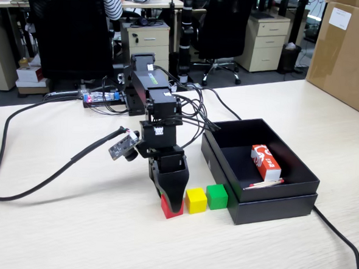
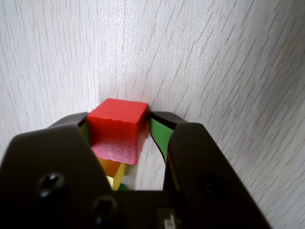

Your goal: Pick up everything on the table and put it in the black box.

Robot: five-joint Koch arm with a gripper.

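Red cube sits on the table, pinched between the fingers.

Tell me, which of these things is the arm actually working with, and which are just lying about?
Part of the job:
- red cube, between the jaws of the gripper
- yellow cube
- green cube
- black box

Just lying about:
- red-and-white carton and thin stick, both in the box
- brown cardboard carton
- cables
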